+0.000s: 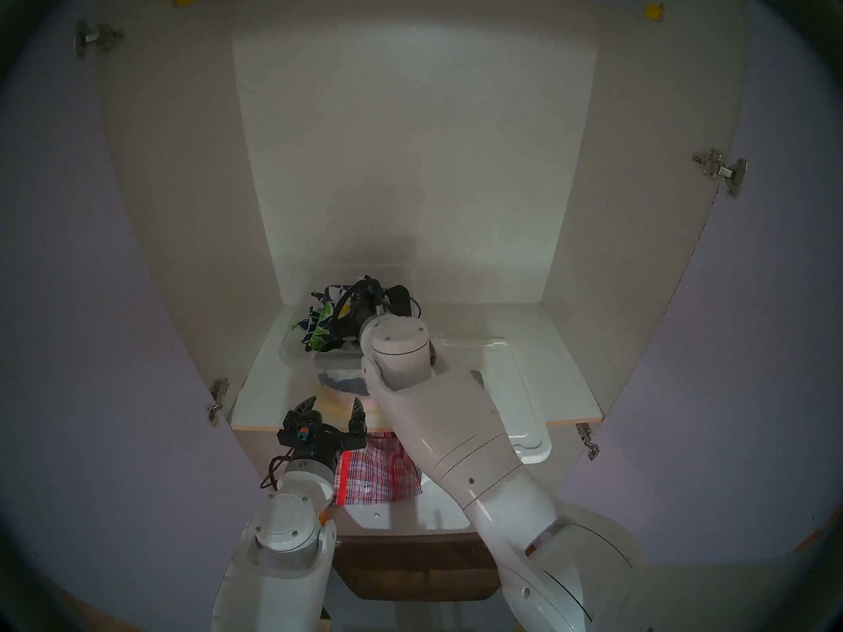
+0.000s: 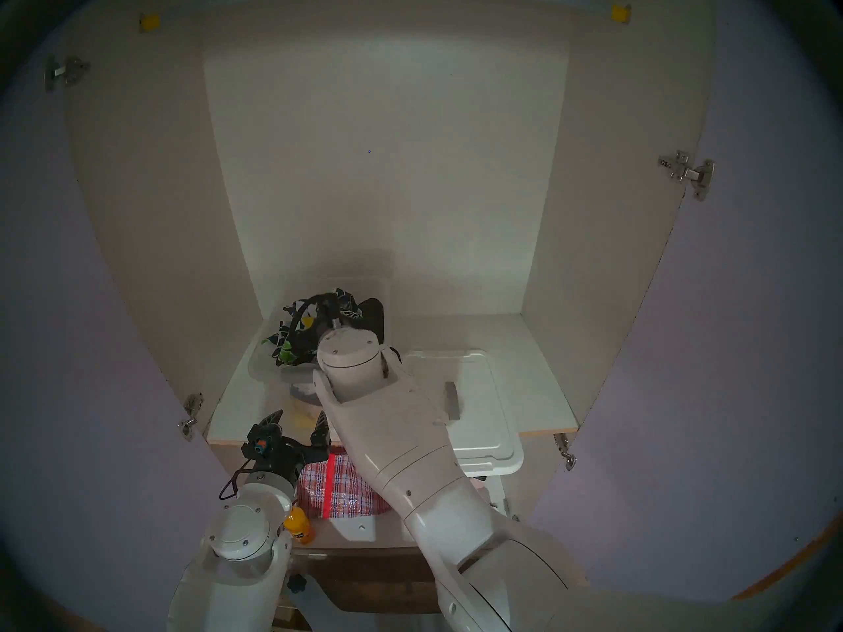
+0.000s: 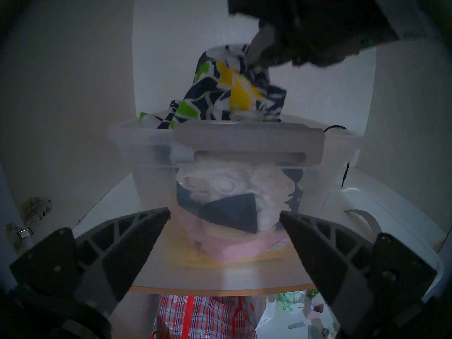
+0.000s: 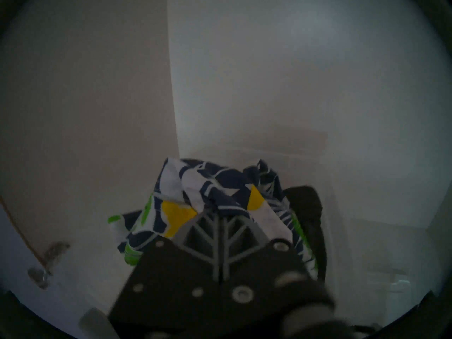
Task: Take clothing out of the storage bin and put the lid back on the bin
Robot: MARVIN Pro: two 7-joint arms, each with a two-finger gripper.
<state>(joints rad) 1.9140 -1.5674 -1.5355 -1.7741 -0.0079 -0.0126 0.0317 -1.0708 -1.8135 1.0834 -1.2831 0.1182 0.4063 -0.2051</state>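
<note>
Right tool (image 4: 221, 210) pinched tight on clothing (image 3: 230, 86), centre frame, lifting it clear of storage bin (image 3: 146, 145); left tool (image 3: 225, 218) open, empty.

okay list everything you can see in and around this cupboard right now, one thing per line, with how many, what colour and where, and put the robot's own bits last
clothing: one, navy-and-white leaf print with yellow and green, bunched above the bin's rim, pinched at its top.
storage bin: one, clear with grey front handle, on the shelf's left half; other fabrics inside.
lid: one, white with grey strip handle, flat on the shelf right of the bin, overhanging the front edge.
checked bag: one, red-and-white, below the shelf.
bottle: one, orange, beside the bag.
cupboard shelf: one, white.
hinges: several, metal, on the open doors.
left pincer: black, open, level before the bin, empty.
right pincer: black, shut on the clothing.
</note>
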